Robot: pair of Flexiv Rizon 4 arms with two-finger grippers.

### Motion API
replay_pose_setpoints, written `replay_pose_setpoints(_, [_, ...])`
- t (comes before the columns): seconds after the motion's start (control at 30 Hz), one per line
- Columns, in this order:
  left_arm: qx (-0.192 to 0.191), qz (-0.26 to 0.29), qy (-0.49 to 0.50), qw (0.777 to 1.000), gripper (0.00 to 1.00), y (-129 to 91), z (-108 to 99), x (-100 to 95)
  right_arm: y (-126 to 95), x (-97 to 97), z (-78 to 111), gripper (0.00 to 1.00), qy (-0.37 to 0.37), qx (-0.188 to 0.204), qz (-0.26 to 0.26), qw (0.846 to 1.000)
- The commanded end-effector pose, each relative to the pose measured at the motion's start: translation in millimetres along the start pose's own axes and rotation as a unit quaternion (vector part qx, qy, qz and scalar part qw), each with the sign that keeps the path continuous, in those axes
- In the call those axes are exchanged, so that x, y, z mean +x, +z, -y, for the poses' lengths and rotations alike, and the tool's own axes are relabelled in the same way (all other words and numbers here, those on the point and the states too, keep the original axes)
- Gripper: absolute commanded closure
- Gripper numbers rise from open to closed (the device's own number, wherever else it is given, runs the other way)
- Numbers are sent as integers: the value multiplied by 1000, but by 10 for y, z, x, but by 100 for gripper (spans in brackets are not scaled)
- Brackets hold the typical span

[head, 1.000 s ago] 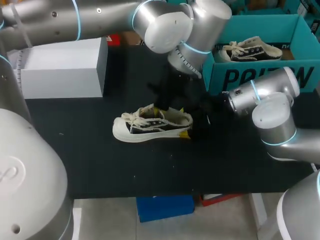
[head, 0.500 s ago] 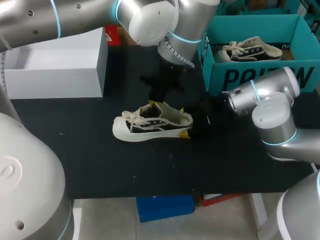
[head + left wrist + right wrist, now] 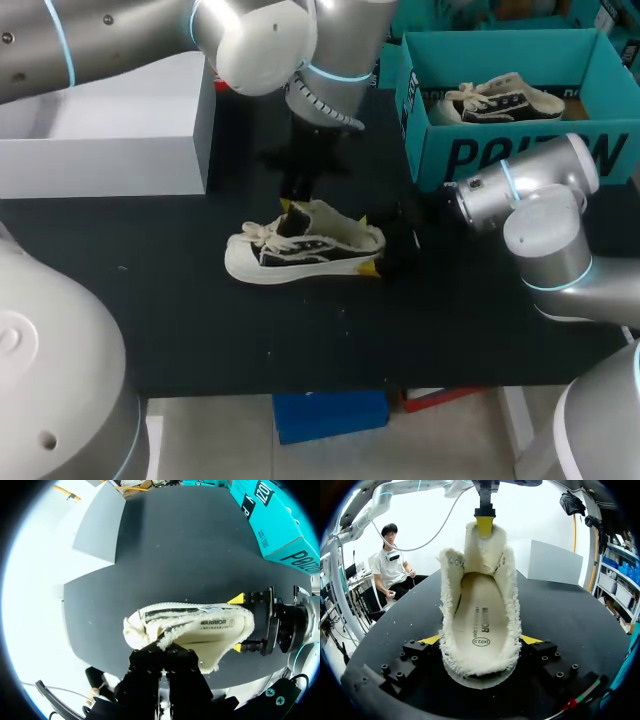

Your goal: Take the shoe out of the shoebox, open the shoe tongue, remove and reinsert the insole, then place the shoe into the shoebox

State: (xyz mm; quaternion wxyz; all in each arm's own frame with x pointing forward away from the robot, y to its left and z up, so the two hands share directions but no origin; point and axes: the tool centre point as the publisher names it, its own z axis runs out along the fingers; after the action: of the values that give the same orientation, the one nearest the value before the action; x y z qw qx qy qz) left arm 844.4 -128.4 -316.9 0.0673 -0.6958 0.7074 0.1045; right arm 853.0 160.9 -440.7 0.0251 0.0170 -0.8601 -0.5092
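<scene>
The cream-and-black canvas low-top sneaker (image 3: 305, 245) stands on its sole near the middle of the black worktop (image 3: 200, 320), toe toward the left edge, outside the teal cardboard shoebox (image 3: 500, 155) at the far right corner. It looks light, with a stiff rubber sole and floppy, frayed fabric above, so the heel is probably the firmest hold. The right gripper (image 3: 366, 243) clasps that heel, one yellow finger (image 3: 530, 640) against each side, spread wide. The left gripper (image 3: 485, 524) is nearly closed, pinching the soft tongue (image 3: 482, 550) upward.
</scene>
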Motion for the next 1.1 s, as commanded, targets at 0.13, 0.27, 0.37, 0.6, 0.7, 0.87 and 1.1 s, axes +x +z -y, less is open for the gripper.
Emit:
replay_pose_setpoints(0.13, [11,-90,3,996,100,95,-75,-231,49,-14,25,100,1,1,0,1000])
replay_pose_setpoints(0.27, [16,-104,2,994,100,108,-73,-328,49,-14,25,100,1,1,0,1000])
replay_pose_setpoints(0.37, [21,-114,3,993,100,112,-65,-398,49,-14,25,100,1,1,0,1000])
replay_pose_setpoints(0.6, [18,-126,20,992,100,231,-83,-510,49,-14,25,100,1,1,0,1000])
replay_pose_setpoints(0.7, [9,-131,28,991,100,335,-104,-515,49,-14,25,100,1,1,0,1000])
replay_pose_setpoints(0.87, [3,-136,33,990,100,440,-129,-520,49,-14,25,100,1,1,0,1000])
replay_pose_setpoints(1.1, [5,-140,35,990,100,485,-133,-593,49,-14,25,100,1,1,0,1000])
